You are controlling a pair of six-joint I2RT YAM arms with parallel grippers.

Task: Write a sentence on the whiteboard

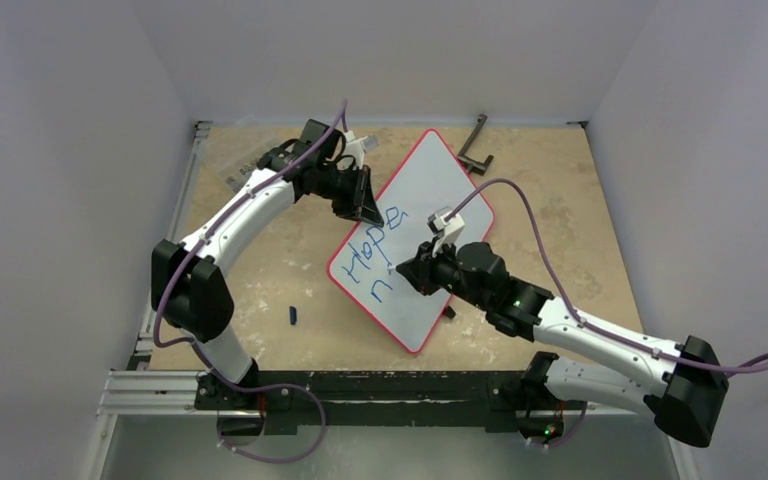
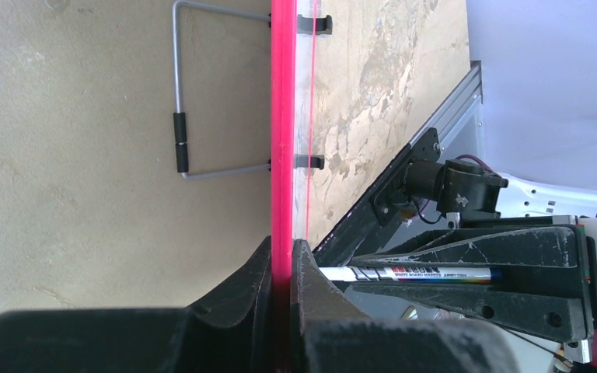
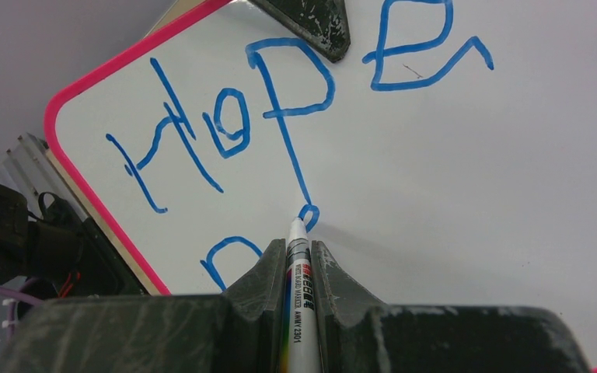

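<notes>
Now my left pincer [image 2: 282, 260] clamps the whiteboard [image 1: 430, 188] rim; my right pincer [image 3: 299, 252] grips a marker [image 3: 301, 311], tip at the sentence [image 3: 280, 109].

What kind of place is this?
Probably a lab robot cell: plain white walls box in a worn tabletop, and the left arm and right arm are mounted on an aluminium rail.

walls [image 1: 60, 150]: plain white, three sides | tabletop [image 1: 580, 230]: worn beige, mottled | light: even, soft shadows
</notes>
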